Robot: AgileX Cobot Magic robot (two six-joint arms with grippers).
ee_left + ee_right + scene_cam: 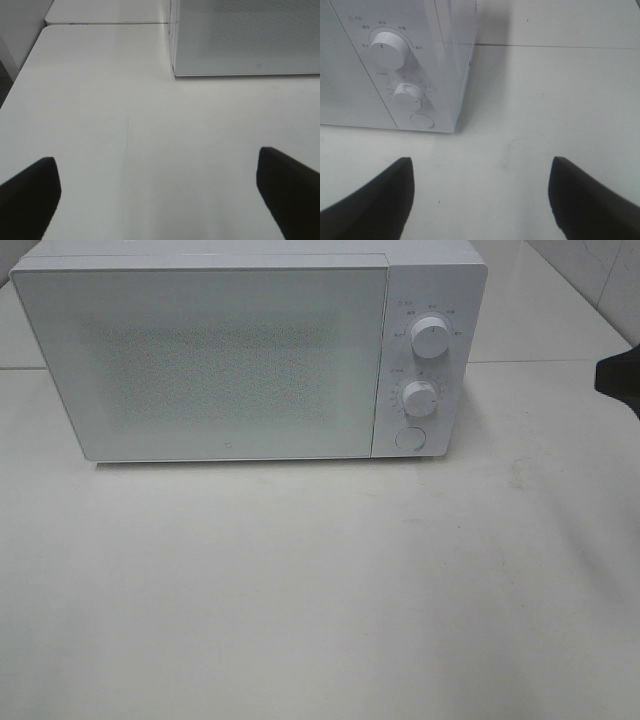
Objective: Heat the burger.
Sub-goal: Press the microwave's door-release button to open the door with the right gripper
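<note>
While microwave (230,360) door is shut — burger unseen, poss. inside | L gripper (159,192), R gripper (480,197): jaws released, empty | step: prob. setting heat | next — R gripper must pinch timer knob (419,398), turn.

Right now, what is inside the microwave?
The microwave has its door shut, and the dotted white panel hides the whole cavity. Whether the burger is inside cannot be told.

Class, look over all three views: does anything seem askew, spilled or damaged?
Nothing stands out. The microwave sits level and shut on the table, and there is no spill or dent. The only blemish is a faint hairline mark on the table.
</note>
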